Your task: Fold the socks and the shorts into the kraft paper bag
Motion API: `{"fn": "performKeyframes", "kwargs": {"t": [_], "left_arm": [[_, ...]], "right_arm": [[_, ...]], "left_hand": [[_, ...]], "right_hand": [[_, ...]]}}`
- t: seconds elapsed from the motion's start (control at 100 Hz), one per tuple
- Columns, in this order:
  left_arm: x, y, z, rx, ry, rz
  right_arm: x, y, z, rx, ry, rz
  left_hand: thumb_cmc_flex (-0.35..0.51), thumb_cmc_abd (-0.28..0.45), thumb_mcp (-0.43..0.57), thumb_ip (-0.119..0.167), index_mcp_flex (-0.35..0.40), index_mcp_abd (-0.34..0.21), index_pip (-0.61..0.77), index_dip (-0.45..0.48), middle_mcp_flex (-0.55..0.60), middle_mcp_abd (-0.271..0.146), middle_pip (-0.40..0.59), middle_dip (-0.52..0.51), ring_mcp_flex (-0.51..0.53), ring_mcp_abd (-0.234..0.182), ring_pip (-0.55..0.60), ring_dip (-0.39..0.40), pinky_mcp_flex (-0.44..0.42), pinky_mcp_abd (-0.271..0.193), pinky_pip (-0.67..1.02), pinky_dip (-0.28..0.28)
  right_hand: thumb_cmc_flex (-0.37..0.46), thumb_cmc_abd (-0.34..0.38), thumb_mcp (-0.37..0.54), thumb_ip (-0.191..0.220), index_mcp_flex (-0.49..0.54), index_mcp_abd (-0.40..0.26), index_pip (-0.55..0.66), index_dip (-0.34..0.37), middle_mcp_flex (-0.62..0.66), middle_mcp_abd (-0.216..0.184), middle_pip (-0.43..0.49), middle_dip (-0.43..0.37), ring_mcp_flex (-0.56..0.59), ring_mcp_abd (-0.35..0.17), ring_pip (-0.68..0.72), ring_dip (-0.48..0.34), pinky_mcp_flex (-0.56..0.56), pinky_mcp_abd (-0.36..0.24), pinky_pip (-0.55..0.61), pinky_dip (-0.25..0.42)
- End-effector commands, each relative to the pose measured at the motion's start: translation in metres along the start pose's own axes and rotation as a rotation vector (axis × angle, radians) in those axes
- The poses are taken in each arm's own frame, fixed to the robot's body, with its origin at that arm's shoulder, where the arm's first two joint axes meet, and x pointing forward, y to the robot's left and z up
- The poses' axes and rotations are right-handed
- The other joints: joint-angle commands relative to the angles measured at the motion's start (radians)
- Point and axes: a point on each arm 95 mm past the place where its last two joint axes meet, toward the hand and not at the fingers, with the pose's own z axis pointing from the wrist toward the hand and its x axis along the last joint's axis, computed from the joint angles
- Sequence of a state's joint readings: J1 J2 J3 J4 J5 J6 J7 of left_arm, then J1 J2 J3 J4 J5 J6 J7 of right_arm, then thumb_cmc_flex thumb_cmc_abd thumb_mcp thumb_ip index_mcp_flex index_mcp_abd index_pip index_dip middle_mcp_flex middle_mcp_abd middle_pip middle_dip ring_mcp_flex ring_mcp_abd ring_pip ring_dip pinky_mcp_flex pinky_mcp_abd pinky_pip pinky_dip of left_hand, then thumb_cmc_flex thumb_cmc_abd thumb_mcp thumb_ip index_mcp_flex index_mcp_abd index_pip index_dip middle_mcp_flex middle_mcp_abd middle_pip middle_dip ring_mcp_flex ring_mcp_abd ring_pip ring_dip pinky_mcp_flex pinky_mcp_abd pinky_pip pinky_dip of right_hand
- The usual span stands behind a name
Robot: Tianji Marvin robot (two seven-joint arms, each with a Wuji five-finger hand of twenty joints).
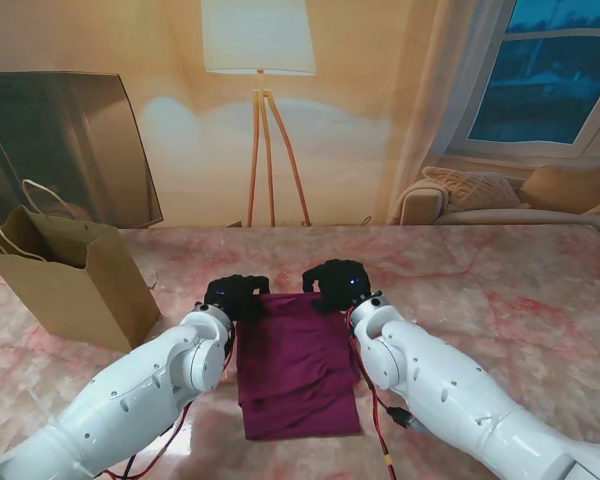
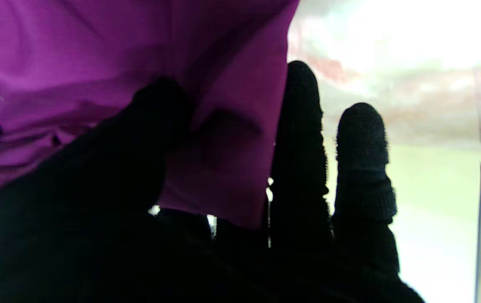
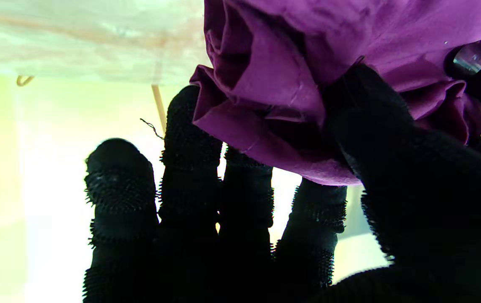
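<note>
Purple shorts [image 1: 295, 365] lie on the marble table between my two arms. My left hand [image 1: 236, 296] pinches their far left corner, thumb pressing the cloth [image 2: 206, 126] against the fingers [image 2: 303, 139]. My right hand [image 1: 338, 284] holds the far right corner, with bunched fabric [image 3: 274, 84] clamped between the thumb and fingers [image 3: 190, 139]. Both held corners are lifted slightly off the table. The kraft paper bag [image 1: 75, 285] stands upright and open at the left, with cord handles. No socks are visible.
The pink marble table [image 1: 500, 290] stretches to the right and far side. Behind the table stand a floor lamp [image 1: 260, 120], a sofa [image 1: 500, 195] and a dark panel [image 1: 70, 140] behind the bag.
</note>
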State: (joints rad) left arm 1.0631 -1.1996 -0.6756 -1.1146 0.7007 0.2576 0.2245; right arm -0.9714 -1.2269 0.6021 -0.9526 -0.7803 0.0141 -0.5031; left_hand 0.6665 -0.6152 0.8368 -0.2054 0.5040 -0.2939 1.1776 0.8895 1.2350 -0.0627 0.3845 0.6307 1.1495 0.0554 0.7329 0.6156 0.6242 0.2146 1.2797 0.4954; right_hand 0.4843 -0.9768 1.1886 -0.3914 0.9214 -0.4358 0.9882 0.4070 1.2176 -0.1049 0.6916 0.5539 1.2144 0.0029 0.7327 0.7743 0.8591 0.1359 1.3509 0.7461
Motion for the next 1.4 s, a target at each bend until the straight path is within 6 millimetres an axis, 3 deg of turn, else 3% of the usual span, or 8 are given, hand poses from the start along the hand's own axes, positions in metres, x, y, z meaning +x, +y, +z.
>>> {"fn": "performKeyframes", "kwargs": {"t": [0.0, 0.25, 0.3, 0.39, 0.48, 0.94, 1.17, 1.39], "left_arm": [[0.001, -0.01, 0.001, 0.053, -0.005, -0.003], [0.009, -0.031, -0.015, 0.211, 0.037, -0.007], [0.011, -0.034, -0.02, 0.222, 0.057, -0.002], [0.014, -0.036, -0.03, 0.235, 0.102, 0.013], [0.015, -0.034, -0.041, 0.243, 0.139, 0.035], [0.018, 0.008, -0.105, 0.306, 0.256, 0.043], [0.022, 0.027, -0.128, 0.242, 0.304, 0.046], [0.021, 0.047, -0.139, 0.176, 0.332, 0.034]], "right_arm": [[0.003, 0.001, -0.001, -0.001, 0.001, 0.01], [-0.001, 0.001, -0.017, -0.044, 0.015, 0.041], [-0.001, 0.0, -0.022, -0.046, 0.02, 0.049], [-0.001, -0.001, -0.03, -0.054, 0.044, 0.061], [0.001, -0.003, -0.039, -0.064, 0.074, 0.063], [0.004, -0.01, -0.076, -0.076, 0.211, 0.104], [0.007, -0.014, -0.092, -0.032, 0.276, 0.093], [0.013, -0.023, -0.106, 0.026, 0.34, 0.052]], "left_hand": [[0.064, -0.017, 0.035, 0.016, 0.003, -0.019, 0.041, 0.028, 0.053, -0.012, -0.014, 0.019, 0.013, 0.002, 0.031, -0.001, -0.006, 0.009, 0.037, -0.009], [0.101, -0.067, 0.005, 0.008, 0.025, -0.001, -0.017, -0.031, 0.086, -0.027, -0.079, 0.033, 0.015, -0.011, 0.018, -0.009, 0.0, -0.001, 0.025, -0.014], [0.099, -0.07, 0.002, 0.005, 0.033, 0.035, -0.079, -0.118, 0.091, -0.033, -0.093, 0.034, 0.015, -0.017, 0.003, -0.019, 0.003, -0.014, 0.017, -0.02], [0.096, -0.068, 0.001, 0.004, 0.137, 0.119, -0.213, -0.417, 0.105, -0.036, -0.124, 0.042, 0.019, -0.026, -0.017, -0.041, -0.001, -0.009, 0.007, -0.03], [0.095, -0.08, 0.011, 0.002, 0.3, 0.038, -0.174, -0.555, 0.13, -0.013, -0.136, 0.046, 0.01, -0.018, -0.03, -0.049, -0.019, 0.012, -0.003, -0.025], [0.05, -0.131, 0.031, -0.03, 0.404, 0.033, -0.19, -0.641, 0.117, -0.001, -0.118, 0.059, -0.06, 0.004, -0.044, -0.031, -0.092, 0.053, -0.035, -0.01], [0.027, -0.132, 0.06, -0.01, 0.387, 0.011, -0.171, -0.626, 0.055, -0.011, -0.08, 0.156, -0.177, 0.02, -0.095, 0.006, -0.236, 0.08, -0.148, -0.005], [0.029, -0.121, 0.063, -0.008, 0.383, 0.02, -0.171, -0.627, 0.025, -0.001, -0.072, 0.208, -0.21, 0.027, -0.107, 0.027, -0.267, 0.083, -0.178, 0.011]], "right_hand": [[0.038, 0.018, 0.011, 0.024, 0.022, -0.025, 0.062, 0.003, 0.019, 0.005, 0.012, 0.018, -0.01, -0.022, 0.012, 0.03, -0.019, -0.016, 0.036, -0.015], [0.033, 0.024, 0.005, 0.027, 0.018, -0.045, 0.068, 0.004, 0.006, -0.01, 0.02, 0.023, -0.037, -0.036, 0.013, 0.031, -0.046, -0.018, 0.021, -0.02], [0.033, 0.021, 0.006, 0.027, 0.018, -0.042, 0.069, 0.003, 0.007, -0.006, 0.024, 0.026, -0.036, -0.037, 0.018, 0.033, -0.046, -0.019, 0.021, -0.02], [0.03, 0.022, 0.011, 0.026, 0.018, -0.04, 0.071, 0.003, 0.008, -0.006, 0.028, 0.028, -0.039, -0.041, 0.024, 0.036, -0.048, -0.025, 0.019, -0.021], [0.024, 0.023, 0.016, 0.025, 0.017, -0.046, 0.069, 0.008, 0.006, -0.01, 0.029, 0.031, -0.041, -0.048, 0.028, 0.036, -0.049, -0.032, 0.016, -0.021], [0.006, 0.088, 0.026, 0.034, -0.007, -0.085, 0.037, 0.076, -0.012, -0.04, 0.004, 0.086, -0.065, -0.076, 0.015, 0.052, -0.062, -0.072, -0.035, -0.012], [0.001, 0.086, 0.039, 0.032, -0.005, -0.094, 0.017, 0.111, -0.016, -0.048, -0.007, 0.106, -0.078, -0.083, 0.006, 0.063, -0.069, -0.08, -0.05, 0.001], [-0.006, 0.08, 0.046, 0.029, -0.001, -0.099, 0.013, 0.112, -0.012, -0.053, -0.01, 0.109, -0.08, -0.085, 0.002, 0.063, -0.075, -0.08, -0.055, 0.002]]}}
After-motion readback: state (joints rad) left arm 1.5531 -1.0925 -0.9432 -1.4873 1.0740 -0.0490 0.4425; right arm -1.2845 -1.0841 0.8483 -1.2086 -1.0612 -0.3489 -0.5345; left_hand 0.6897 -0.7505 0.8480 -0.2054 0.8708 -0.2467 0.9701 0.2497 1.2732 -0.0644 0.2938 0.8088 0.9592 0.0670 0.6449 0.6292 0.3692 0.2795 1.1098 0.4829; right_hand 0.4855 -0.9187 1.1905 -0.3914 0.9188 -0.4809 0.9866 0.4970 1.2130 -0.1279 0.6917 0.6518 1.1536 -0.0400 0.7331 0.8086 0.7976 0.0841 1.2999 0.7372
